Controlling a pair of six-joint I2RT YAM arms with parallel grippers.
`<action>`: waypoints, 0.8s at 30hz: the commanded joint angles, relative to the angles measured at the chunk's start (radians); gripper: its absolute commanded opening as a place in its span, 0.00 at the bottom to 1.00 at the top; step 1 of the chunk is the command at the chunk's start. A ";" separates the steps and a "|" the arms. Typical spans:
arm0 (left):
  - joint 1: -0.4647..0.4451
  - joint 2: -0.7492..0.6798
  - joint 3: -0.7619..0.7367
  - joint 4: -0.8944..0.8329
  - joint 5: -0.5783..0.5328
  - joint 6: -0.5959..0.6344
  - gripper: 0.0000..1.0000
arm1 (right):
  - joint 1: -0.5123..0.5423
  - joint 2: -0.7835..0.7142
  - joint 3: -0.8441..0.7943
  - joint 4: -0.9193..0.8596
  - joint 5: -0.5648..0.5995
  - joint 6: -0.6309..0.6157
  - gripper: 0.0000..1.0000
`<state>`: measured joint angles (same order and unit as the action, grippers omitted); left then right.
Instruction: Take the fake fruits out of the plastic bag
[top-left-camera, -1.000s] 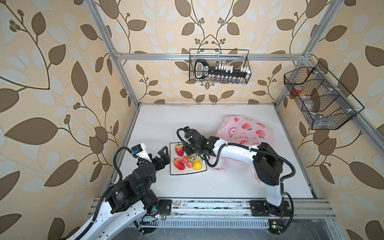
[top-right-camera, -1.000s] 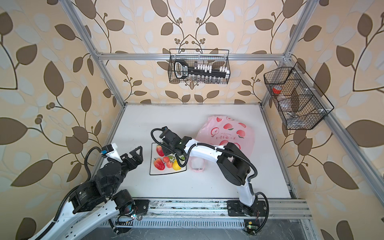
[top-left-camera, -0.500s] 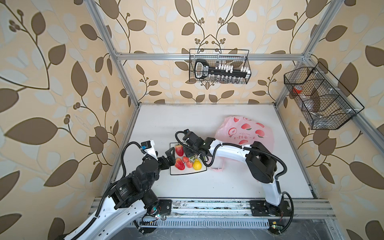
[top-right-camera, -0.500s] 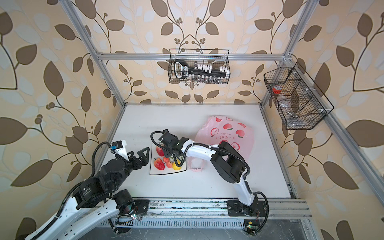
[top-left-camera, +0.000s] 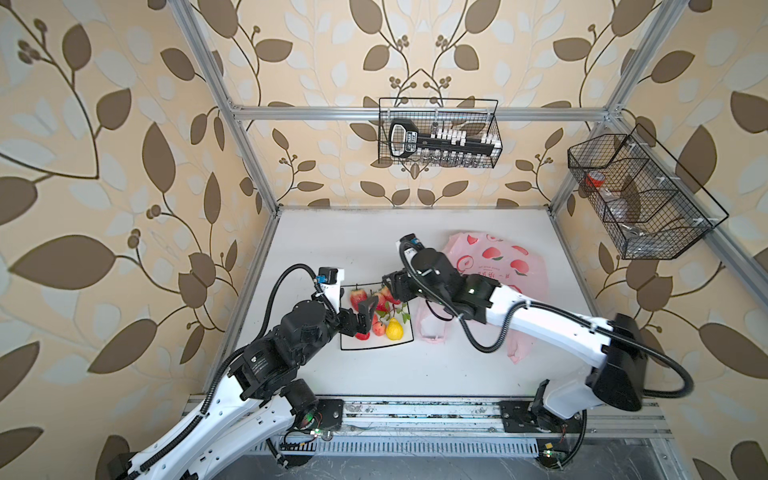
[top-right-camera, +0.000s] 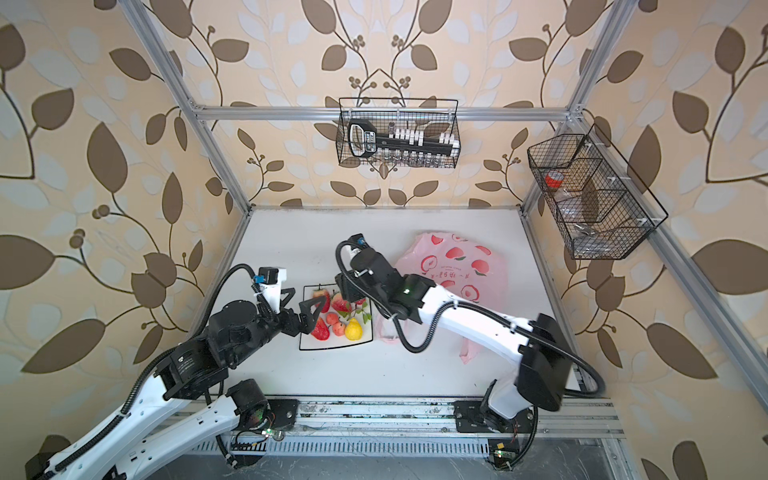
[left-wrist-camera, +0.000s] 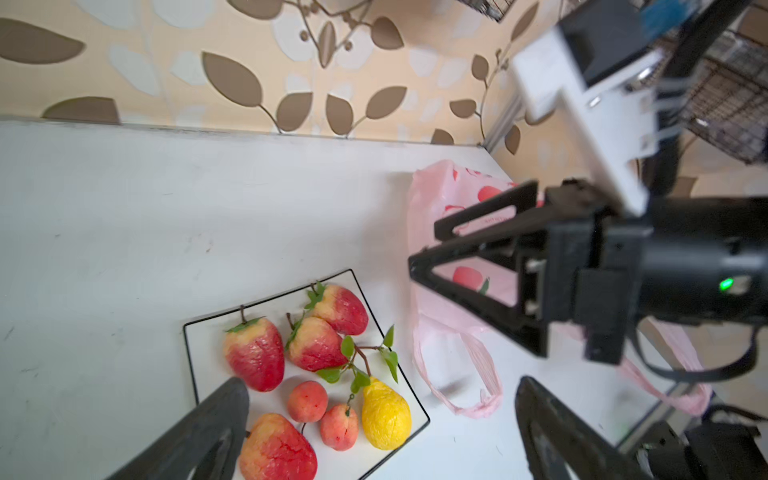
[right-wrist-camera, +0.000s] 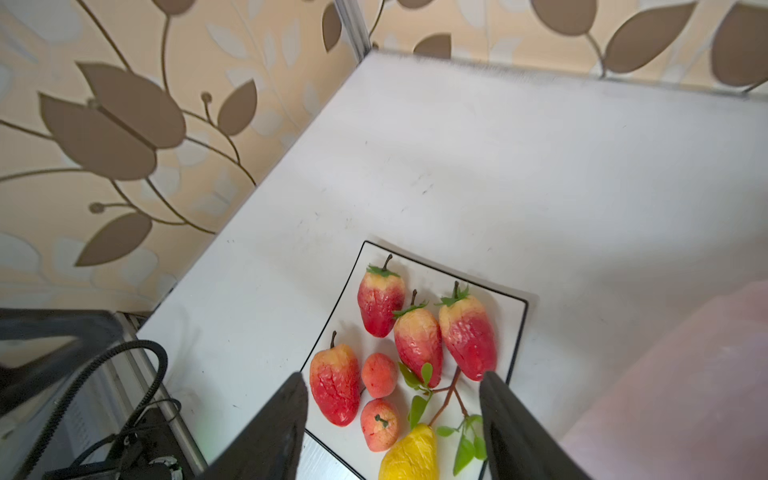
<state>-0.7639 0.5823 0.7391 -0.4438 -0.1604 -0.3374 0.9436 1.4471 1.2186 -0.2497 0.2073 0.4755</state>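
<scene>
Fruits (right-wrist-camera: 417, 345), seven, are laid on plate (right-wrist-camera: 428, 276) left of table's middle, bag (top-left-camera: 498, 257) spread flat rightward, judged emptied; left claw (left-wrist-camera: 380, 395) and right claw (right-wrist-camera: 392, 377), held wide and empty, to be withdrawn.
</scene>
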 joint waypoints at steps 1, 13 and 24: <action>0.009 0.071 0.038 0.098 0.215 0.095 0.99 | -0.009 -0.135 -0.147 0.003 0.075 0.037 0.66; -0.076 0.511 0.159 0.094 0.443 0.183 0.93 | -0.022 -0.758 -0.572 -0.099 0.218 0.189 0.66; -0.364 0.840 0.333 -0.065 0.044 0.412 0.91 | -0.022 -0.962 -0.563 -0.254 0.345 0.219 0.66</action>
<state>-1.0916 1.3727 1.0191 -0.4530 0.0097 -0.0261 0.9226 0.5045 0.6407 -0.4282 0.4885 0.6827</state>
